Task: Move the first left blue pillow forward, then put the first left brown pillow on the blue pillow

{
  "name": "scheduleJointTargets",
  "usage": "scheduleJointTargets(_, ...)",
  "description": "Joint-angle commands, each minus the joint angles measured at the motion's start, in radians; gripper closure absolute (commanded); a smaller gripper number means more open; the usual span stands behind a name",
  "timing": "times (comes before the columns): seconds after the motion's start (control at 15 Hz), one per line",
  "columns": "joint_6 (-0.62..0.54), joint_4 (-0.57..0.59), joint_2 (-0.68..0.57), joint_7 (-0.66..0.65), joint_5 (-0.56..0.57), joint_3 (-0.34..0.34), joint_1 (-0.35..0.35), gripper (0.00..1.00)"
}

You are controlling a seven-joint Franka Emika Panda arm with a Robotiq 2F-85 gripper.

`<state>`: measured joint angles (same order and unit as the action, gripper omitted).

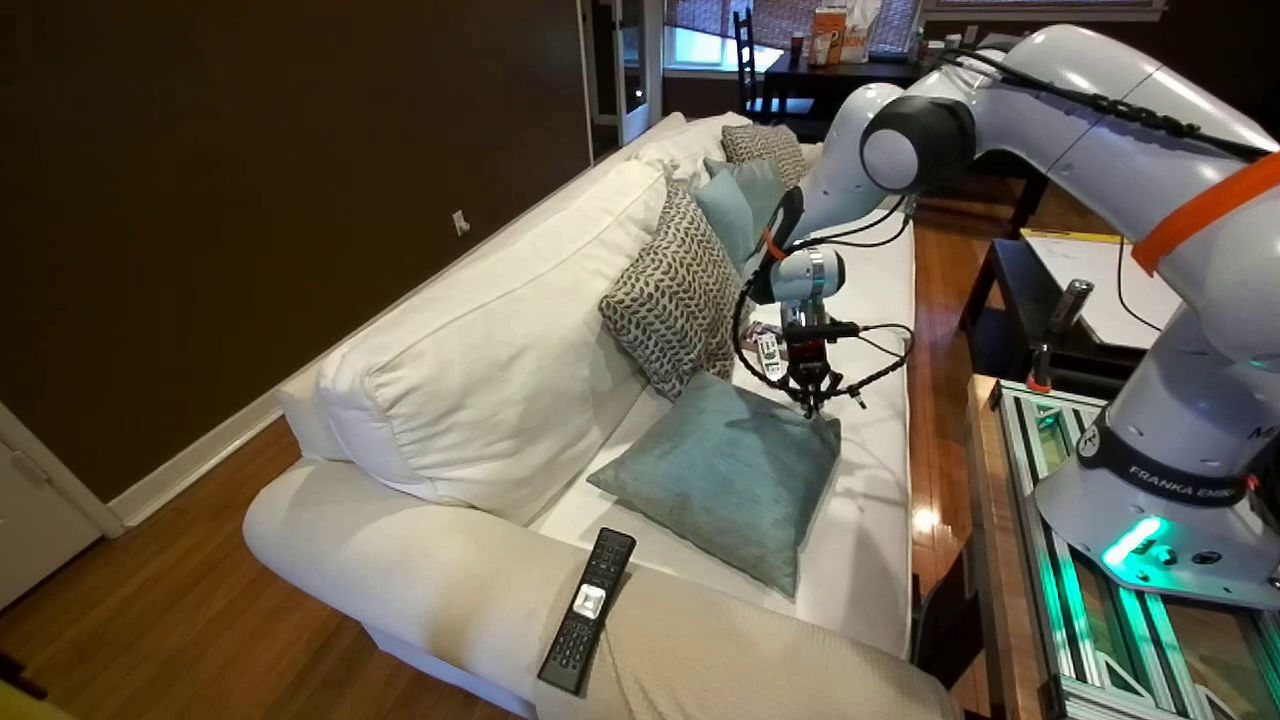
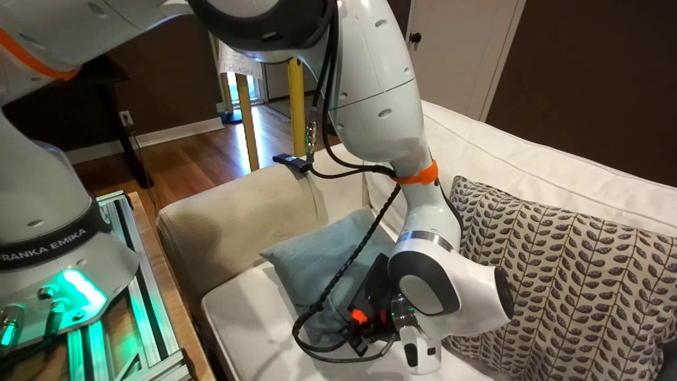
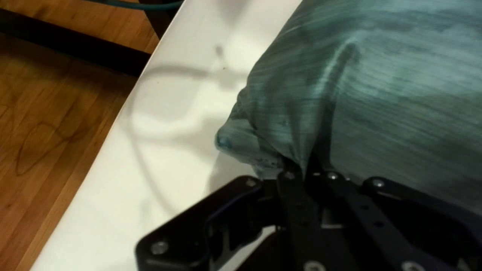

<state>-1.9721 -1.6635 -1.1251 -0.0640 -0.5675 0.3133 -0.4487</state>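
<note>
The end effector (image 3: 305, 175) pinches a fold of the blue pillow (image 1: 720, 480) near one corner, probably because loose cloth gathers there more easily than over the stuffed middle. The blue pillow lies on the sofa seat (image 1: 872, 500) between the armrest (image 1: 490, 580) and the brown pillow (image 1: 675, 290), which leans against the back cushion (image 1: 480, 370). A strip of seat separates the gripped corner from the front edge (image 3: 121, 121); dragging too far could tip it off.

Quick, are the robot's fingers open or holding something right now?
Fingers: closed, pinching a fold of the blue pillow near one corner.
</note>
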Motion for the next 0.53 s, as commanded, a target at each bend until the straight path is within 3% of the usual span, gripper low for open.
scheduleJointTargets(0.0,-0.12,-0.085,0.074,-0.019,0.053,0.005,0.0,0.98)
scheduleJointTargets(0.4,-0.293,-0.146,0.12,0.001,0.072,-0.028,-0.012,0.98)
scheduleJointTargets(0.47,-0.318,-0.163,0.135,0.015,0.069,-0.039,-0.017,0.68)
